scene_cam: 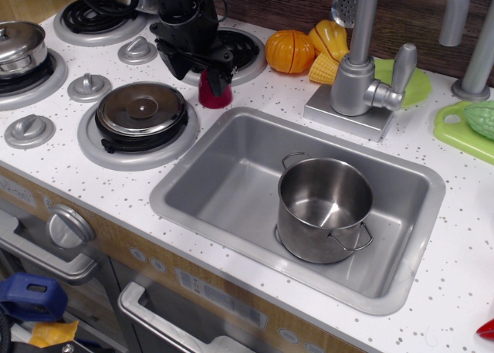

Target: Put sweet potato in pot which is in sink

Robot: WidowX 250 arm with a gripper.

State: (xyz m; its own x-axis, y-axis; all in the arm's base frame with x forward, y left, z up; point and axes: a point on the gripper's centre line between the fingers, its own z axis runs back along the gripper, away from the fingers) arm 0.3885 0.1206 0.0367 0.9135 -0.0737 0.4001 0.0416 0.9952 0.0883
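Black gripper [207,73] sits down over the sweet potato [215,90], fingers either side of its top; whether they clamp it, I cannot tell. It stands on the countertop [100,184] beside the sink [231,184], where the empty pot [324,208] stands upright.

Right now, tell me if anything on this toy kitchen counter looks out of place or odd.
Nothing is spilled, broken or askew. The shiny steel pot stands upright and empty in the silver-grey sink. The small maroon toy sweet potato sits on the speckled countertop beside the sink's rim, under the black gripper; whether it is gripped cannot be told.
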